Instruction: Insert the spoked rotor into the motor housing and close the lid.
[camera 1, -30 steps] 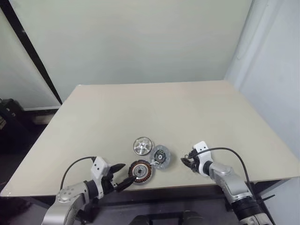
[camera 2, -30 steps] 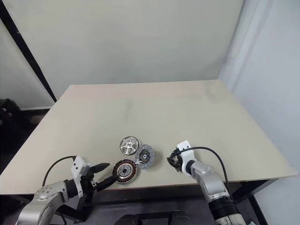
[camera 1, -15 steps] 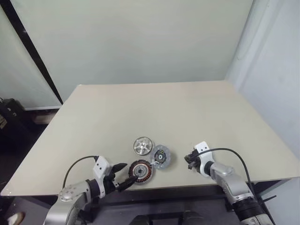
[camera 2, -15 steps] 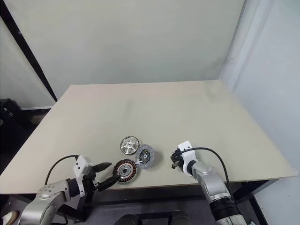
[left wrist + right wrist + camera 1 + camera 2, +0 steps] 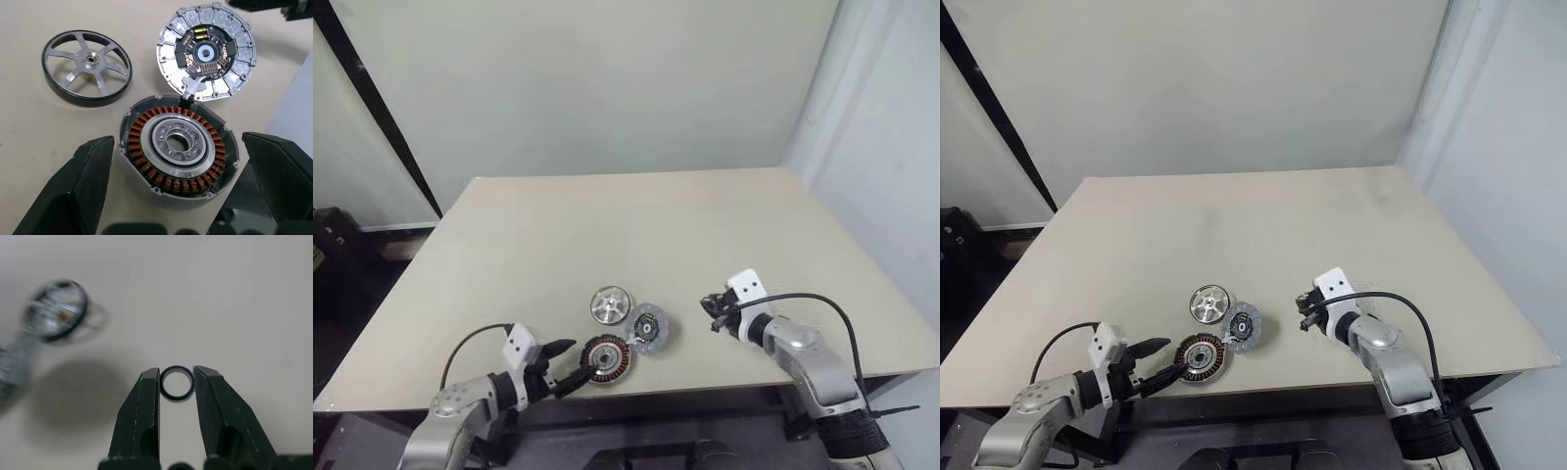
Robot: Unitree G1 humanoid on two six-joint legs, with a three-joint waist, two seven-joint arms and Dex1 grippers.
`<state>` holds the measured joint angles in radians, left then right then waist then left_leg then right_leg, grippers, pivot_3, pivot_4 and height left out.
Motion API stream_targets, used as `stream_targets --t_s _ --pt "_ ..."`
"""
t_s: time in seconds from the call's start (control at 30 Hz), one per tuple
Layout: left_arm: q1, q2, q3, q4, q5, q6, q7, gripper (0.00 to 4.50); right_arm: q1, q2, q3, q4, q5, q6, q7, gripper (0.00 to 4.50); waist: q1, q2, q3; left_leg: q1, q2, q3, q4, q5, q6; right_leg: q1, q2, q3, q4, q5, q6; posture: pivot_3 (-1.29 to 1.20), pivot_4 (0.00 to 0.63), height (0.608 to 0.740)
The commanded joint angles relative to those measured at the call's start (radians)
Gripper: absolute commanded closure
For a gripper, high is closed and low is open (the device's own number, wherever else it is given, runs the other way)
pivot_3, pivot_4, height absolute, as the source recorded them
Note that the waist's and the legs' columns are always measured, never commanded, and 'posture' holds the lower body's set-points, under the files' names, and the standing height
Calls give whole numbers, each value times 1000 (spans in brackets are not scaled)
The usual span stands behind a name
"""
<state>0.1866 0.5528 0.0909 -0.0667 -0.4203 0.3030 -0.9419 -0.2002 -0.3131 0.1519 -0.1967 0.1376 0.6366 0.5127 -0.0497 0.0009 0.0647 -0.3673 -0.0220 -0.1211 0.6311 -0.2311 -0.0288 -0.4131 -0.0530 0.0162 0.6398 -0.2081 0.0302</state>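
- Head views: the table is seen with three motor parts near its front edge. The left gripper is spread wide, its fingers either side of the motor housing; the spoked rotor lies beyond it and the lid just beside the housing. The right gripper is raised, well apart from the parts.
- Left wrist view: the housing is framed between the open fingers, untouched.
- Right wrist view: a small ring is pinched between the fingertips.
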Motion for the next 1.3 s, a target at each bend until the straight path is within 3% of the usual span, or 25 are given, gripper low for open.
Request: stream_targets --t_s 0.03,0.4,0.8,1.3 --pt "5 23 25 -10 -17 -15 -28 0 -49 -1 41 -133 45 73 35 3782 0 0 0 0 0 0 0 0 0 0 0 0 0 0 0 0 0 740" --pt "24 39 5 -1 15 -42 -54 0 -117 69 226 -256 76 217 30 3782 0 -1 0 -10 0 0 1 2 3 -11 0 0 1 0 0 0 0 740" --pt "4 28 -16 38 38 -106 -57 0 -155 170 390 -71 38 160 37 3782 0 -1 -1 -9 0 0 1 2 3 -11 1 0 2 0 0 0 0 740" --pt "7 31 4 50 39 -137 -41 0 -176 260 458 143 -32 50 34 3782 0 -2 -1 -9 0 0 1 2 4 -10 2 0 3 1 0 0 0 740"
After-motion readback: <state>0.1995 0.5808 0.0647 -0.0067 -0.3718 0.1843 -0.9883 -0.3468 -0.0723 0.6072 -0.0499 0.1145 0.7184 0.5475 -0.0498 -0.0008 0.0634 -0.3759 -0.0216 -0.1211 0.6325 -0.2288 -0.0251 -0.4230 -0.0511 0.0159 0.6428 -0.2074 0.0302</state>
